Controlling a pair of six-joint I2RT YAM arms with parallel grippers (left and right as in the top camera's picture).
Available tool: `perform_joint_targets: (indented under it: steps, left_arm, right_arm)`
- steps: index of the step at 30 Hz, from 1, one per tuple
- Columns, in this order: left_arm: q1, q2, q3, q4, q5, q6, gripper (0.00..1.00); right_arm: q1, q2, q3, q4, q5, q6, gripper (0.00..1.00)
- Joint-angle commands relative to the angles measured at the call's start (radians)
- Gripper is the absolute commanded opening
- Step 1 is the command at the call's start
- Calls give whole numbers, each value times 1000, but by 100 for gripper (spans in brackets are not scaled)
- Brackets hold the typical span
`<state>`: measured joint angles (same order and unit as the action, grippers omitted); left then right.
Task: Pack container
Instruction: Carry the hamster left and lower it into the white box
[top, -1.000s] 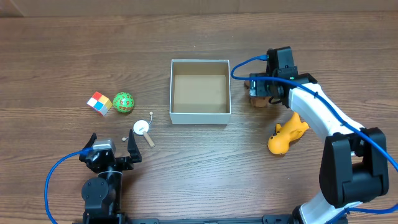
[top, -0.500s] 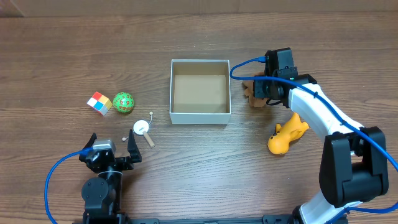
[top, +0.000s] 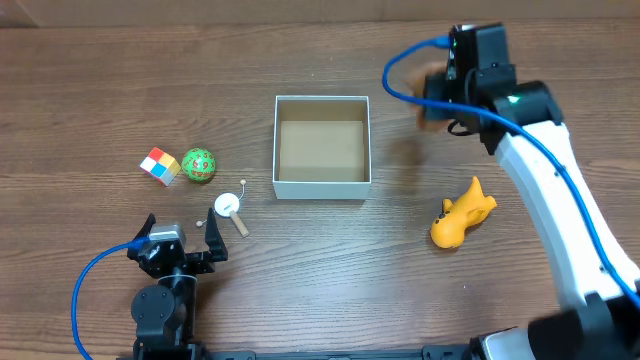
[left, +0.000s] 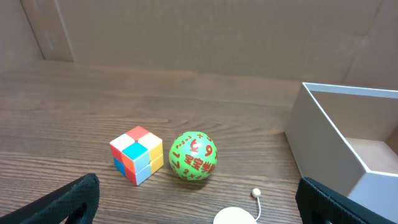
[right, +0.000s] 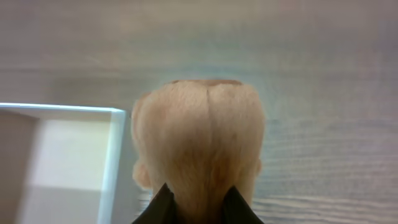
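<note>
Dark wood-grain table (top: 100, 80), tan cardboard backdrop (left: 186, 31) behind, even light

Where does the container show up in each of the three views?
Overhead: the container sits near the centre, slightly above the middle.
Left wrist: the container is at the right edge, cut off, to the right of the green ball.
Right wrist: the container is at the lower left, cut off, just left of the tan plush toy.
Shared landmark: the container's white wall against the wooden table.
</note>
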<state>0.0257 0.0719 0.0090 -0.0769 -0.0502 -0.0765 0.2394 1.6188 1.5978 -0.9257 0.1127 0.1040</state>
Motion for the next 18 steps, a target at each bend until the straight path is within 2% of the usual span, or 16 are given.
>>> perform_joint_targets:
  steps: [1, 9, 18]
  left_arm:
    - [-7, -8, -3, 3, -9, -14, 100]
    - [-7, -8, -3, 3, -9, -14, 100]
    - [-7, -8, -3, 3, -9, -14, 100]
  right_arm:
    - [113, -31, 57, -35, 6, 2, 4]
    - [283, 30, 49, -10, 0, 101, 4]
    - [303, 190, 49, 84, -1, 145, 4]
